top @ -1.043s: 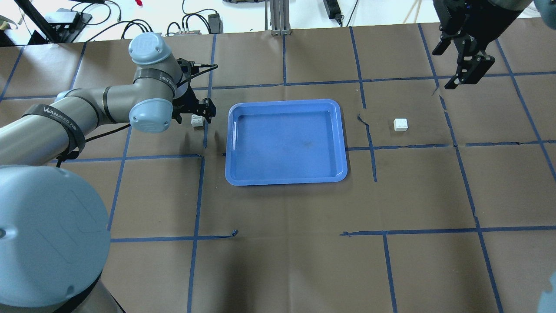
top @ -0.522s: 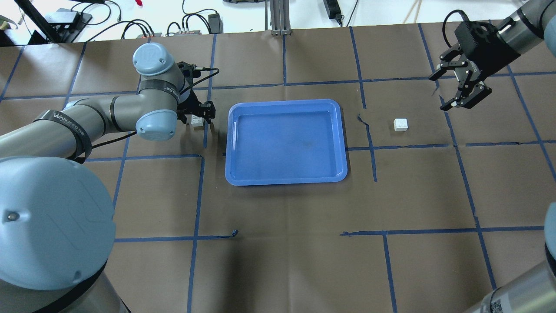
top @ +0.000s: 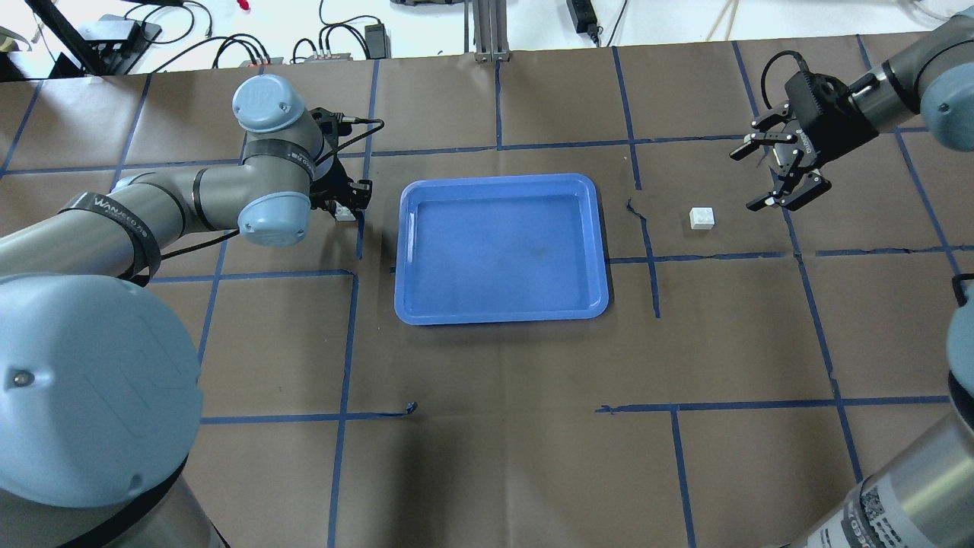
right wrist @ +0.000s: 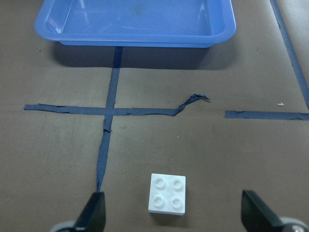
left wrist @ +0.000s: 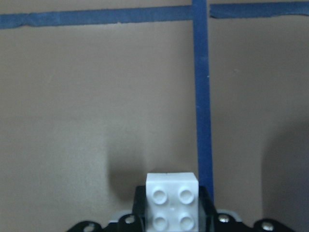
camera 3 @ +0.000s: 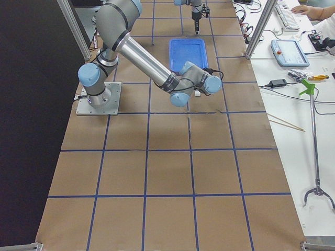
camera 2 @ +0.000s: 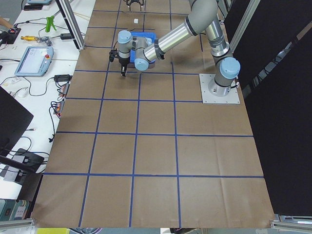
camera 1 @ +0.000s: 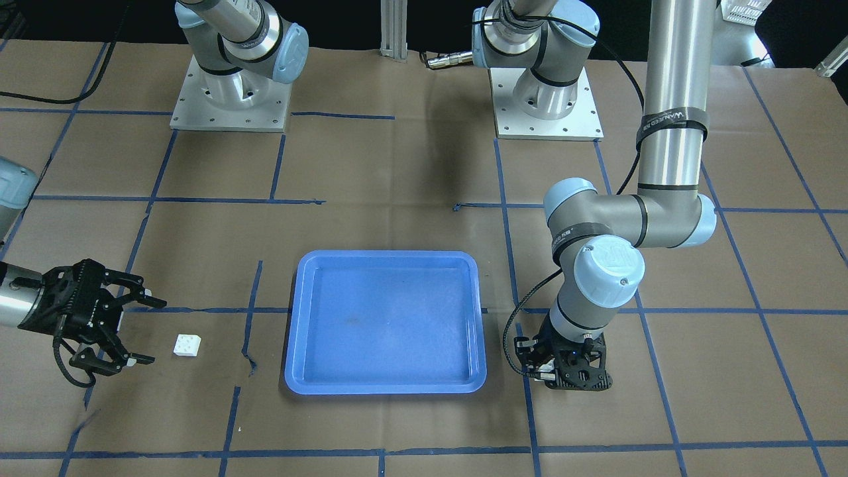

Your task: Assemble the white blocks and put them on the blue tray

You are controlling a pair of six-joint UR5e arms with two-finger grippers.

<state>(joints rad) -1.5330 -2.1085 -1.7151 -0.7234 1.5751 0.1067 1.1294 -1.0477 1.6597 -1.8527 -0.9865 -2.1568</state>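
The blue tray [top: 502,243] lies in the middle of the table and has nothing in it. My left gripper [top: 348,204] stands just left of the tray, pointing down at the table and shut on a white block [left wrist: 172,207] with its studs up; the block's edge shows in the overhead view [top: 345,215]. The other white block [top: 701,218] lies studs up on the paper right of the tray. My right gripper [top: 746,180] is open and empty just right of it, tilted toward it. In the right wrist view this block [right wrist: 167,194] sits between the spread fingers [right wrist: 94,212].
Brown paper with a blue tape grid covers the table [top: 502,426]. A torn curl of tape [top: 635,209] lies between the tray and the right block. Cables and power bricks [top: 327,46] lie beyond the far edge. The arm bases [camera 1: 546,99] stand at the robot's side.
My left gripper has narrowed its fingers around the white block by the tray. My right gripper has come down and leftward from the far right corner to beside the other block, still open.
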